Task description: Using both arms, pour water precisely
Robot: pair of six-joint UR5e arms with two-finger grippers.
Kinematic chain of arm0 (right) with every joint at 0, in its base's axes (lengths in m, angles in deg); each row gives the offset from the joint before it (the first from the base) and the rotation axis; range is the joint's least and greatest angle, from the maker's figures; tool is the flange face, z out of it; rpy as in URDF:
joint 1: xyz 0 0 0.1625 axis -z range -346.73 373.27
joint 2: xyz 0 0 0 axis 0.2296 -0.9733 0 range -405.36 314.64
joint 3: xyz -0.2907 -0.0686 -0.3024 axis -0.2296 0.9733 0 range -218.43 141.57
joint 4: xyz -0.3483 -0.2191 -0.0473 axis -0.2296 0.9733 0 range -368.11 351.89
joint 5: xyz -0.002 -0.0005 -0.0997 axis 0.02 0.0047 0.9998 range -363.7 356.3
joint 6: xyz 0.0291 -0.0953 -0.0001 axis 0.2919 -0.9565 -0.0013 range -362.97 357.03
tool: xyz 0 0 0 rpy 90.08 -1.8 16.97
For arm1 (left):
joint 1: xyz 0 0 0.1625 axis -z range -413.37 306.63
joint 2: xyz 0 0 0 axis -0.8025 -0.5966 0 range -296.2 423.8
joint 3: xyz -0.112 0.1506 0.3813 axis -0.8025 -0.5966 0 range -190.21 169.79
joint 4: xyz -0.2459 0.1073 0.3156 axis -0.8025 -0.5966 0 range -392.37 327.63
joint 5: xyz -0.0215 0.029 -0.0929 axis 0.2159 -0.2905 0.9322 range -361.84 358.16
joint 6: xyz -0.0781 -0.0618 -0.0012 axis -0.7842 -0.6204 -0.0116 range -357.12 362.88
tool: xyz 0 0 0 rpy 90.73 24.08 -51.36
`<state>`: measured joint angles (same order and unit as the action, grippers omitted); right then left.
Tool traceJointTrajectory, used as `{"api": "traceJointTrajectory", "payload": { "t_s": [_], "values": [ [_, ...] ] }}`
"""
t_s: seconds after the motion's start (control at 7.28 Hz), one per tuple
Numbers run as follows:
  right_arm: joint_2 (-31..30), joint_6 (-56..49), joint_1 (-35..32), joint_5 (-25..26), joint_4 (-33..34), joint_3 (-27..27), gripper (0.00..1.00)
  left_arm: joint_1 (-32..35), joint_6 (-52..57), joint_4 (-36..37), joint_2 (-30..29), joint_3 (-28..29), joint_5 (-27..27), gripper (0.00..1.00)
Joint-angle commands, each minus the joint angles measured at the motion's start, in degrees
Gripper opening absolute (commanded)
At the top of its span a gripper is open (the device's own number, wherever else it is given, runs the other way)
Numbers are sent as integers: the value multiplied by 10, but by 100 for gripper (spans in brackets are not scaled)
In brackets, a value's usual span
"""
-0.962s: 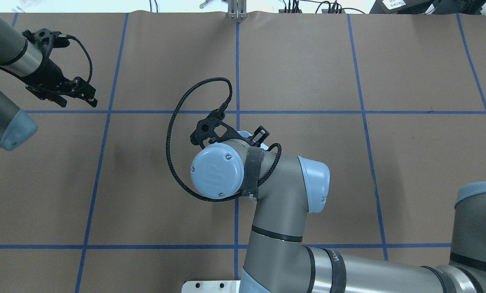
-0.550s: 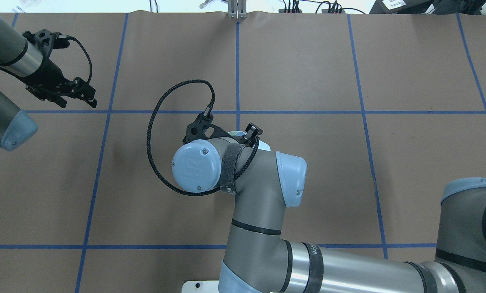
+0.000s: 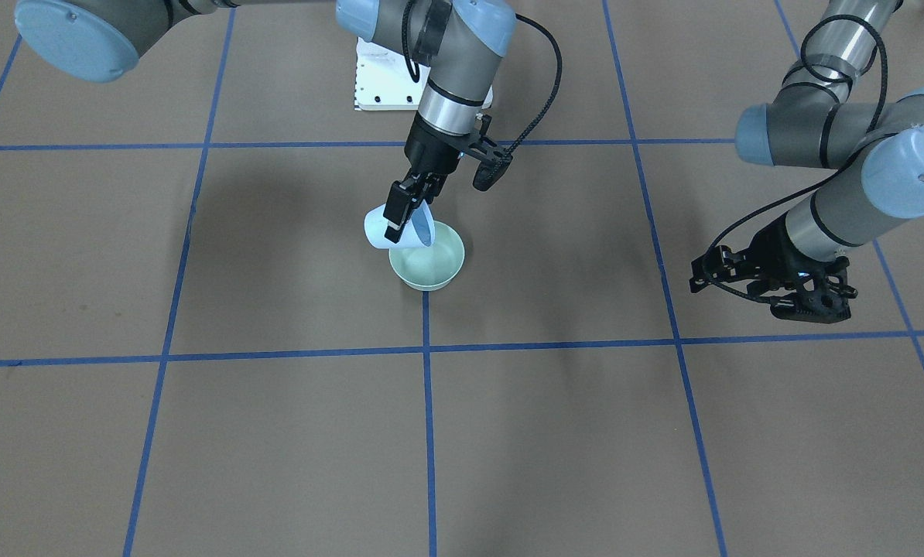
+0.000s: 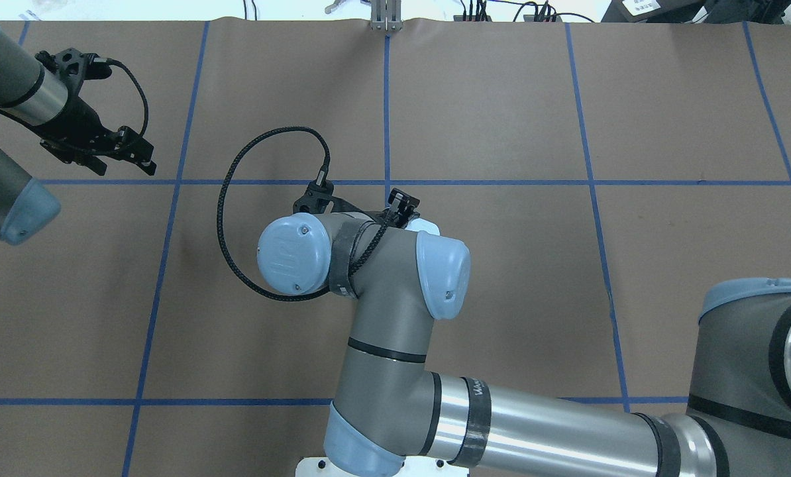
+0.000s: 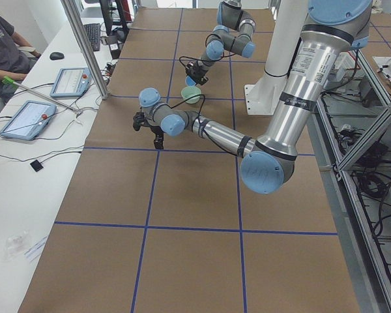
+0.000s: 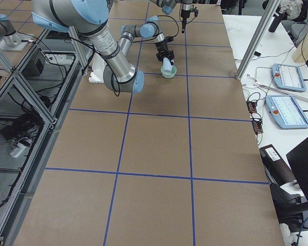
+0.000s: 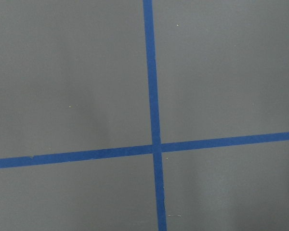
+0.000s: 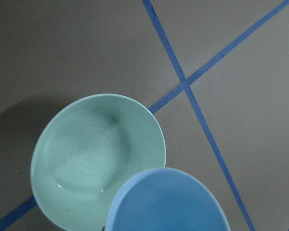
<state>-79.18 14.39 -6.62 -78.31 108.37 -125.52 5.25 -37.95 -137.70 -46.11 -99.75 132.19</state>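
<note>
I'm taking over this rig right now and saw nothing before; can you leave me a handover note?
Right end effector: shut on the light-blue round cup, tilted with its mouth over the pale-green round bowl.
Left end effector: open, empty, hovering over the brown table, far aside.
Done: cup lifted and tilted; bowl seems to hold a little water.
Left: finish the pour, right the cup, set it down.

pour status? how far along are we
Done: the right gripper has the blue cup gripped and tipped over the green bowl. In hand: the pour itself. The bowl seems to hold a shallow pool, but no stream is visible. Left: level the cup and set it down. The left gripper hangs off to the side, holding nothing.
</note>
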Motion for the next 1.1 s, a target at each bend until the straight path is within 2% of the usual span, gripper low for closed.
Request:
{"api": "traceJointTrajectory", "payload": {
  "t_s": [0.0,0.96],
  "values": [
    [22,-39,-5,1,32,19,36,2,9,4,0,0,0,99],
    [25,-128,-3,38,99,26,34,2,9,4,1,1,0,99]
  ]
}}
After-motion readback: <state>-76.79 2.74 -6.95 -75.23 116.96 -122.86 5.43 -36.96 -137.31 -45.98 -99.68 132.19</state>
